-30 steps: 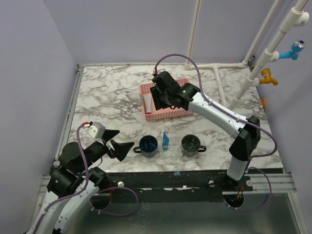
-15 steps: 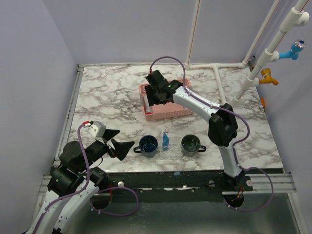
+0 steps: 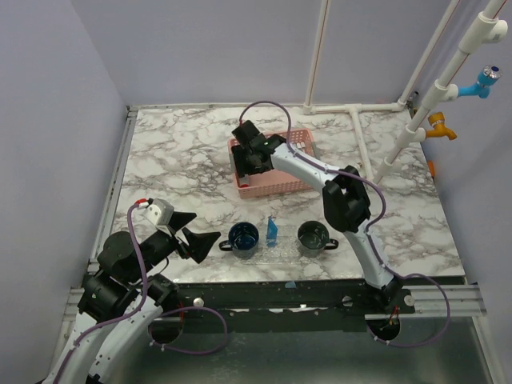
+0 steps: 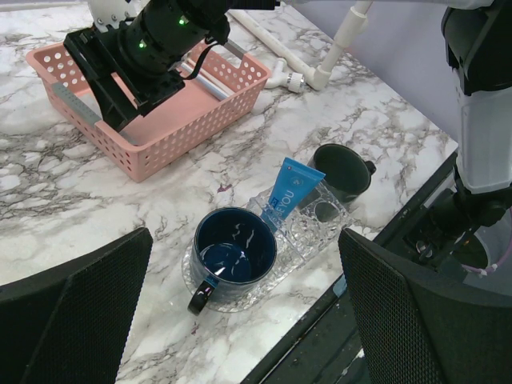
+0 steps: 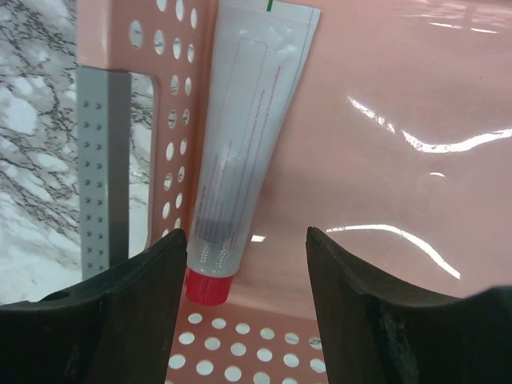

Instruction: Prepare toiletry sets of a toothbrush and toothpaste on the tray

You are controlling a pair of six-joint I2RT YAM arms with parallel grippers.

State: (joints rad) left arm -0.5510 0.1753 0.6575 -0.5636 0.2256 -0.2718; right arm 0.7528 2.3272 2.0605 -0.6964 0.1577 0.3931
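A navy mug (image 3: 243, 238) (image 4: 234, 246) and a dark green mug (image 3: 313, 236) (image 4: 340, 168) stand on the clear tray (image 3: 280, 254) (image 4: 320, 218). A blue tube (image 3: 272, 232) (image 4: 290, 192) stands between them. My right gripper (image 3: 252, 156) (image 5: 244, 236) is open inside the pink basket (image 3: 276, 186) (image 5: 384, 96), low over a white tube with a red cap (image 5: 232, 152) by the left wall. My left gripper (image 3: 196, 240) (image 4: 244, 240) is open and empty, left of the navy mug. No light-blue toothbrush shows clearly; a pale slim stick (image 4: 210, 80) lies in the basket.
A grey strip (image 5: 104, 160) runs along the basket's left rim. White pipes (image 3: 360, 144) lie on the table at the back right. The table's front edge (image 3: 288, 280) is just below the tray. Walls close in on the left and back.
My right gripper has moved left along the pink basket to its left end, and the arm has folded. The left arm, mugs and blue tube have not moved.
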